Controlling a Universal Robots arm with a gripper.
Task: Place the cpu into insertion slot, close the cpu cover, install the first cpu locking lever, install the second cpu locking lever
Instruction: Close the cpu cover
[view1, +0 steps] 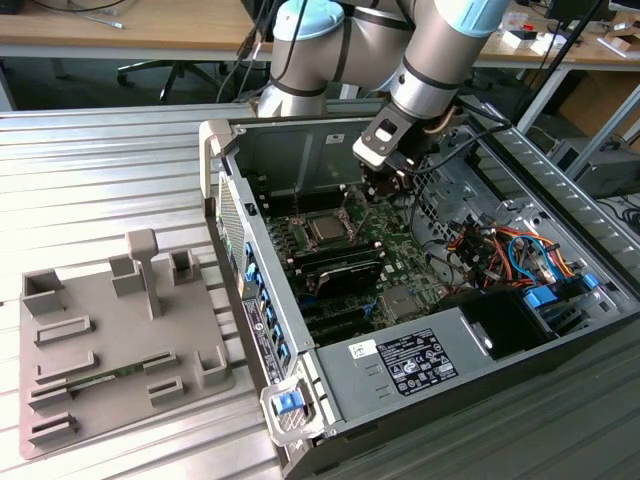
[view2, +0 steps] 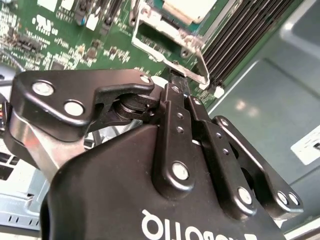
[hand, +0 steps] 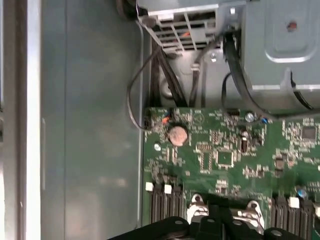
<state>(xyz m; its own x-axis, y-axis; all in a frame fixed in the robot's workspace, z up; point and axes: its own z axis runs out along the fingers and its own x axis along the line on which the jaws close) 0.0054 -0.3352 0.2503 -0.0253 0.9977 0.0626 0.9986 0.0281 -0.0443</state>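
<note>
The cpu (view1: 325, 229) lies with its silvery top up in the insertion slot (view1: 309, 240) on the green motherboard inside the open computer case. In the second wrist view the cpu (view2: 192, 6) sits uncovered beside the thin metal cpu cover (view2: 150, 25), which appears to be tilted up off it. A bent wire locking lever (view2: 202, 67) runs along the socket's edge. My gripper (view1: 385, 190) hangs just to the exterior view's right of the socket. In the second wrist view my gripper (view2: 174, 79) is shut, its tip right at the edge of the raised cpu cover; I cannot tell whether it touches.
Long black memory slots (view2: 245, 30) flank the socket. Coloured cables (view1: 490, 245) crowd the case at the exterior view's right. A coin battery (hand: 176, 135) sits on the board. A grey fixture plate (view1: 120, 340) lies outside the case.
</note>
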